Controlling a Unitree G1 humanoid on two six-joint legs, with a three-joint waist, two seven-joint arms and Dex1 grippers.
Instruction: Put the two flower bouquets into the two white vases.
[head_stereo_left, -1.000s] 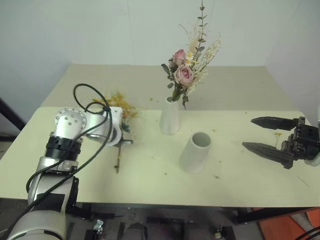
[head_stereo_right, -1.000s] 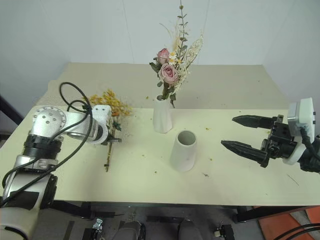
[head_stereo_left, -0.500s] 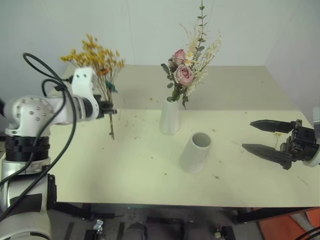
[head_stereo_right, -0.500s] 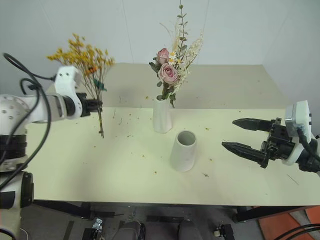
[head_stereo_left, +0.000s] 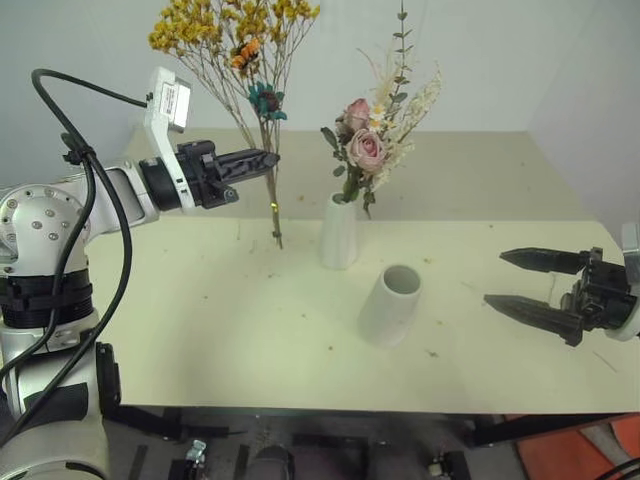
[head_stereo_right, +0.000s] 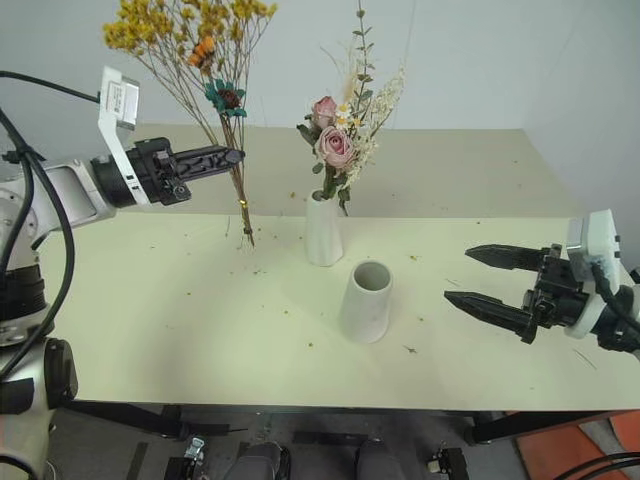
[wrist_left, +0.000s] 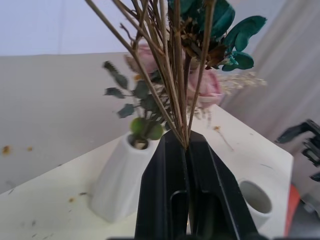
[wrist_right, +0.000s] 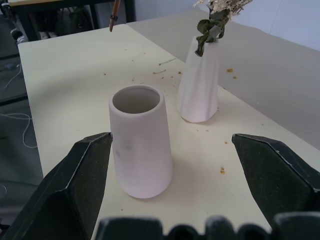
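The left pincer (head_stereo_left: 262, 158), clenched on the thin brown stems of the yellow-bloomed bouquet (head_stereo_left: 235, 30), has lifted it off the pale bench (head_stereo_left: 250, 330) and stood it upright beside the tall slim white vase (head_stereo_left: 339, 232) holding the pink rose bouquet (head_stereo_left: 368, 148). The shorter wide-mouthed white vase (head_stereo_left: 391, 305), apparently empty, awaits it. The right pincer (head_stereo_left: 532, 284) waits, released, nearby.
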